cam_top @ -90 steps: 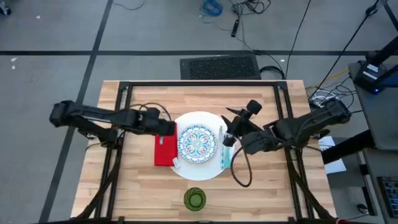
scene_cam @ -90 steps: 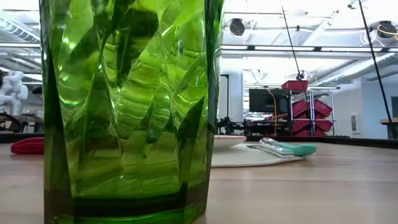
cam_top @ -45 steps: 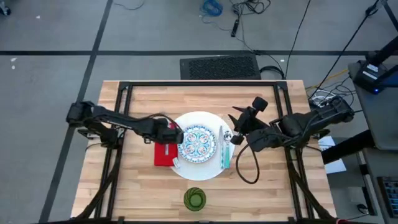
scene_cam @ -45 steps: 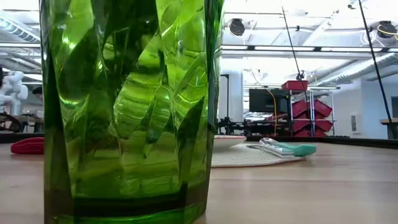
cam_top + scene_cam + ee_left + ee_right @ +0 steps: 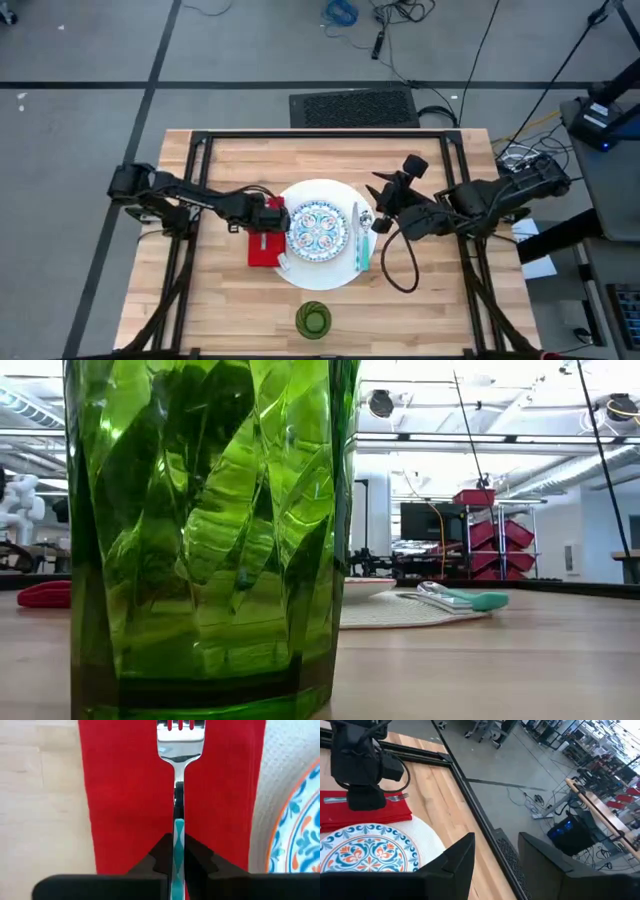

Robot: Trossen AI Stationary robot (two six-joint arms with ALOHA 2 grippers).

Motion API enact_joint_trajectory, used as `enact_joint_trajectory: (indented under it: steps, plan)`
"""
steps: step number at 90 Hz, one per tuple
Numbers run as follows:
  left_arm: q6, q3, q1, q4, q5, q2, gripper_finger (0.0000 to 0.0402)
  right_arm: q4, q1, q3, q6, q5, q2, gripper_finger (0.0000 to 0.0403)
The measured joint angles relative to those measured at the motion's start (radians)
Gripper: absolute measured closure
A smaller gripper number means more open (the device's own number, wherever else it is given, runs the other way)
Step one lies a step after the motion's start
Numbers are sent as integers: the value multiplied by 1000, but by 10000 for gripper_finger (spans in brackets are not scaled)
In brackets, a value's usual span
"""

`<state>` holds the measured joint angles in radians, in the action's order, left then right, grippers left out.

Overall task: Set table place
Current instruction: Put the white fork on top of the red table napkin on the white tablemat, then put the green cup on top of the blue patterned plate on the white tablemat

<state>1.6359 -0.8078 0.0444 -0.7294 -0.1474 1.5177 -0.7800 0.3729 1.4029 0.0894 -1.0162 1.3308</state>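
Note:
A large white plate (image 5: 335, 200) lies mid-table with a small blue-red patterned plate (image 5: 316, 230) on it. A teal-handled spoon (image 5: 360, 247) rests on the white plate's right rim. Left of the plates lies a red napkin (image 5: 265, 250). My left gripper (image 5: 268, 215) stands over the napkin's far end, shut on a fork (image 5: 180, 740). My right gripper (image 5: 377, 203) hovers open to the right of the plate, with nothing between its fingers. A green glass cup (image 5: 313, 320) stands upright near the table's (image 5: 220, 300) front edge. My left gripper pinches the fork's teal handle (image 5: 178, 827) between its two fingers, which come from above and close on the handle's two sides. The fork lies level along the napkin, tines (image 5: 399, 797) toward the table's far edge. Whether it rests on the napkin, I cannot tell.
A black metal frame (image 5: 320, 137) edges the table. The cup (image 5: 210, 530) fills the left half of the low view, and the napkin's end (image 5: 45, 595) shows past it. Bare wood lies at the table's near left and near right.
My right gripper has drawn back from the spoon, toward the table's right and far side, and the spoon stays on the plate's rim. My left gripper has gone a little toward the table's near edge over the napkin, still shut on the fork.

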Motion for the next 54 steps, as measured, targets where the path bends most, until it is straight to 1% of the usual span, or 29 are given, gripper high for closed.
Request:
enact_joint_trajectory:
  steps: [24,42,54]
  plan:
    - [-41,0,-6,-6,16,0,381,3,0,0,0,-2,0,266]
    - [-45,0,-6,-4,21,0,348,-1,0,0,3,-2,0,266]
    - [-45,0,-10,-5,44,0,327,-4,0,0,3,-2,0,266]
